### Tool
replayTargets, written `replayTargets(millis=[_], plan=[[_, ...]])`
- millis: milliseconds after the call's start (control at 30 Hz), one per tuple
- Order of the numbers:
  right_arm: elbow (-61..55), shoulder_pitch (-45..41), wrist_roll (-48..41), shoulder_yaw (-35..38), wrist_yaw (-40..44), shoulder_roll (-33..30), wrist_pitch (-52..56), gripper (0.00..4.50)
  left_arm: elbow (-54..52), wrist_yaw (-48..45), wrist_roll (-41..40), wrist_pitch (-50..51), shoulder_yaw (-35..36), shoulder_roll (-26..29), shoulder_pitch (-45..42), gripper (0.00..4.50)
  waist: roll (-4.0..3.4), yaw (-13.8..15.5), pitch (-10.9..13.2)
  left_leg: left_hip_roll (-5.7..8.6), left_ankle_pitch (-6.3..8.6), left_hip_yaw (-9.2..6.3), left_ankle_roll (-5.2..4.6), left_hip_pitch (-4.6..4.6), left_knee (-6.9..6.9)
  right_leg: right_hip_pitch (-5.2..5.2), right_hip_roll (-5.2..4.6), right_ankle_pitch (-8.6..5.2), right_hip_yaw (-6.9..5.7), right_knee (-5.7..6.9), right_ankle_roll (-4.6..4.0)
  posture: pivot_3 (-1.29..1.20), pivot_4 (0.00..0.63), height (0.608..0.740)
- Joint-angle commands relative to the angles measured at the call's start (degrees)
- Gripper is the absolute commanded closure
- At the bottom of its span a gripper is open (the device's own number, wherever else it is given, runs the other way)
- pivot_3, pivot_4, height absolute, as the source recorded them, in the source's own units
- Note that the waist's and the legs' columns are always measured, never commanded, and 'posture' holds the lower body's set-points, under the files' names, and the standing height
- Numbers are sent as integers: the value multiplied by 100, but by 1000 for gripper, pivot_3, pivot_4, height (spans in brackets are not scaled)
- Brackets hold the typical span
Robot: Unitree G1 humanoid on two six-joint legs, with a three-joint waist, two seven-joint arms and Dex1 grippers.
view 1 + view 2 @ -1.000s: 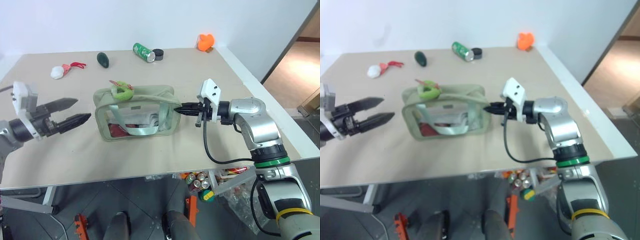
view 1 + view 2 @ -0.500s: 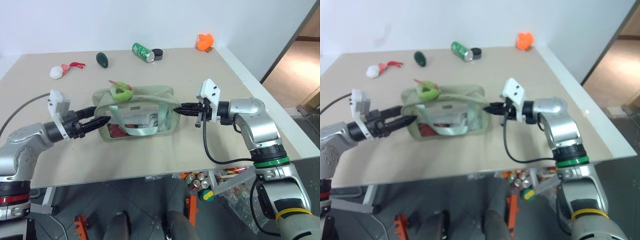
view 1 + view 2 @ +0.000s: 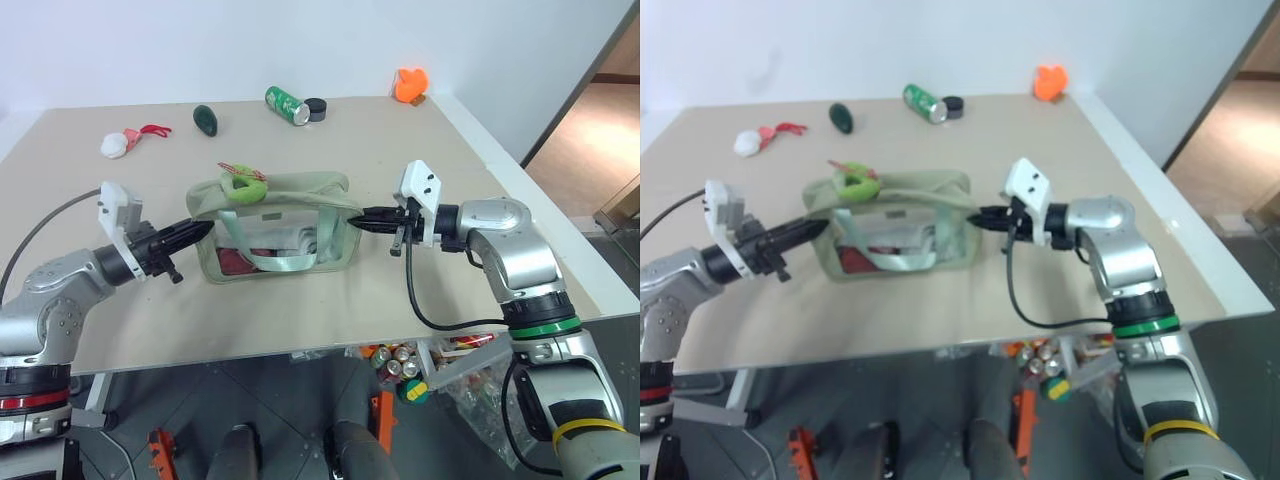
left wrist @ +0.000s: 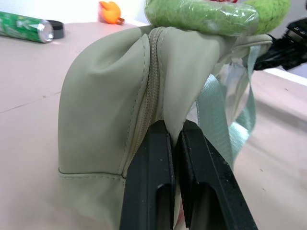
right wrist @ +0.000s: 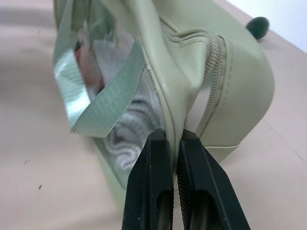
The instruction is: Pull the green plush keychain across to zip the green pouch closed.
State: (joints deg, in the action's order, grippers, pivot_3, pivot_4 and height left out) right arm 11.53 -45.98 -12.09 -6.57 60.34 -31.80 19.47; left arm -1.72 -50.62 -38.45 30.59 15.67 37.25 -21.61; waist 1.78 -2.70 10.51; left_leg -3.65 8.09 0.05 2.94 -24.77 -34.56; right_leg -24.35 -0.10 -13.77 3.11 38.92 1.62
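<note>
Pouch (image 3: 275, 226): soft sage fabric, boxy, clear plastic window on the near side, red and white contents visible through it, pale ribbon strap draped over the front. It is stood upright mid-table (image 3: 300, 310). Zipper track is seen running along the top and down both end walls.

Keychain (image 3: 243, 186): fuzzy lime plush, elongated, laid on the pouch's top at its left end, pinkish cord at its far tip.

Left gripper (image 3: 200, 229): jaws pressed together on a fold of fabric at the pouch's left end, beside the zipper seam. Right gripper (image 3: 360, 220): fingers nearly together, fabric pinched at the pouch's right end.

Near the pouch, bare table is left in front and behind. Can (image 3: 287, 104), dark green object (image 3: 206, 118) and white plush (image 3: 117, 143) are kept well behind it, by the table's far edge.
</note>
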Motion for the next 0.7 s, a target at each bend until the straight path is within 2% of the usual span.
replayTargets(millis=[33,233,333,500,600,700], plan=[[-100,-86,-157,279,-171,-4,149,3196,-198,97,68,-100,6,-54,112,4500,0,1,0,0,0,0,0,0,-1,0,0,1,1,0,0,0,150,740],[-540,300,-356,467,-48,-291,275,1062,-270,313,64,-230,-28,-351,187,4500,2,37,-1,4,0,1,0,0,-2,4,-5,0,1,-1,4,0,150,740],[-823,434,-621,654,122,-428,228,1062,-355,354,75,-285,-107,-503,299,4500,2,50,-1,8,0,2,0,-1,-1,4,-9,-2,3,-2,7,0,150,740],[-906,-60,-930,940,-169,-232,238,1062,-385,373,126,-335,-205,-629,470,4500,2,38,-1,8,-2,5,-3,12,-3,11,-7,4,10,-1,4,0,150,740],[-1235,-312,-1056,762,-264,40,304,1062,-375,389,145,-335,-236,-657,499,4500,2,28,-2,9,-5,5,-6,17,-4,14,-6,1,12,-1,-10,0,150,740],[-1493,-460,-824,250,-336,363,229,1062,-366,359,164,-341,-262,-660,516,4500,4,30,-3,9,-5,4,-6,21,-4,20,-6,0,12,-1,-11,0,150,740]])
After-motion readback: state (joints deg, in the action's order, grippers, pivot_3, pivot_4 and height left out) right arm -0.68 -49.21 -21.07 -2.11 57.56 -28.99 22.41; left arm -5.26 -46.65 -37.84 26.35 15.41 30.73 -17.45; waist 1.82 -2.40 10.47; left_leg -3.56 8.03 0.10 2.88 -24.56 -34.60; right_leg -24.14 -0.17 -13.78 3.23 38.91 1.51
